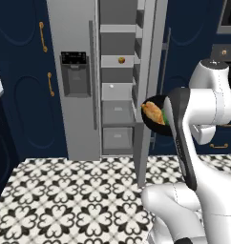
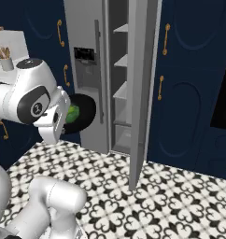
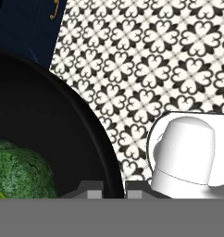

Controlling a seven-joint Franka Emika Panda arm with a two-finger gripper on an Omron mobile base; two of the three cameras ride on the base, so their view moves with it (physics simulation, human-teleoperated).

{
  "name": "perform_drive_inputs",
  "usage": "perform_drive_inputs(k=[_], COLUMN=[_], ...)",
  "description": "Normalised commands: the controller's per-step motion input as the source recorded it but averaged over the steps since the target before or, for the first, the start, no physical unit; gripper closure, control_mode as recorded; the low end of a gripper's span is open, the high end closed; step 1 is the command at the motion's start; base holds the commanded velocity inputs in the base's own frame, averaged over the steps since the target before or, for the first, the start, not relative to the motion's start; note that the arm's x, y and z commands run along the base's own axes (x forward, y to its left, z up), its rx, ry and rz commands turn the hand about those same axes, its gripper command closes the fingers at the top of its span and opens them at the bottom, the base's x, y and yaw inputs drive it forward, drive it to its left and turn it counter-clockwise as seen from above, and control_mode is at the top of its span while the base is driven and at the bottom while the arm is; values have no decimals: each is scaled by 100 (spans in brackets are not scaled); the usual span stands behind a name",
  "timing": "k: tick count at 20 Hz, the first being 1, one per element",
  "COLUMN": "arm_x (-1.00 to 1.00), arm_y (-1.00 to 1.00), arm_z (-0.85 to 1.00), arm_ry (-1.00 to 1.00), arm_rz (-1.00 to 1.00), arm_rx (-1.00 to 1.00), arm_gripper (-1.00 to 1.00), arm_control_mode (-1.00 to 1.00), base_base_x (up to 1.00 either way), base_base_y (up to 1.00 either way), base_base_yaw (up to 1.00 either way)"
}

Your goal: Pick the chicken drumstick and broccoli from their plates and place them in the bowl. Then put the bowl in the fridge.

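Note:
The glossy black bowl (image 1: 154, 125) hangs tilted in the air in front of the open fridge (image 1: 117, 86), about level with its lower shelves. The golden-brown chicken drumstick (image 1: 152, 112) and the green broccoli (image 2: 73, 113) lie inside the bowl. In the hand view my gripper (image 3: 114, 187) is shut on the rim of the bowl (image 3: 53, 120), one fingertip on each side of the wall, with the broccoli (image 3: 21, 172) close by inside. The plates are out of view.
The fridge's right door (image 1: 150, 71) stands open edge-on beside the bowl. The left door with its dark dispenser (image 1: 74, 71) is closed. A small apple (image 1: 121, 60) sits on an upper shelf. Navy cabinets (image 2: 189, 79) flank the fridge above a patterned tile floor (image 1: 65, 200).

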Motion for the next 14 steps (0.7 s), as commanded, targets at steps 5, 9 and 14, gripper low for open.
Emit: perform_drive_inputs(k=[5, 9, 14], arm_x=[0, 0, 0], arm_y=[0, 0, 0], arm_z=[0, 0, 0], arm_ry=[0, 0, 0], arm_rz=[0, 0, 0], arm_rx=[0, 0, 0], arm_gripper=[100, 100, 100], arm_control_mode=[100, 100, 100], base_base_x=[84, 65, 51], base_base_y=[100, 94, 16], base_base_yaw=[-42, -27, -25])
